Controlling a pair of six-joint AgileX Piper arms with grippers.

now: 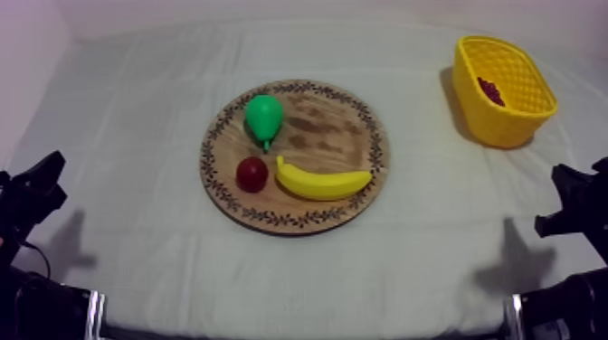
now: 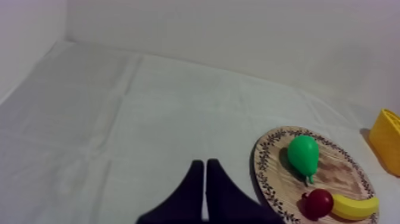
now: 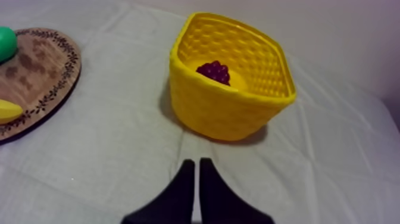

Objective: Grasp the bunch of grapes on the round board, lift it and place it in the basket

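The left gripper [image 2: 204, 164] has its 2 black fingers pressed together in a narrow wedge, holding nothing, above the grey-white cloth of the table [image 2: 119, 131]. Just beside it lies the round wooden board [image 2: 263, 173] with its patterned rim. 3 toy fruits lie on the board: a green pear [image 2: 303, 155], a small red fruit [image 2: 319, 202] and a banana [image 2: 354, 207], the last 2 close together. Beyond the board stands part of the yellow basket [image 2: 386, 140].

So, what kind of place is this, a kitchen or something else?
Probably a robot test table, not a kitchen: a plain grey-white cloth covers the table, a toy pear and banana lie on a round wooden board, a yellow basket stands nearby, and my left arm and right arm wait at the sides.
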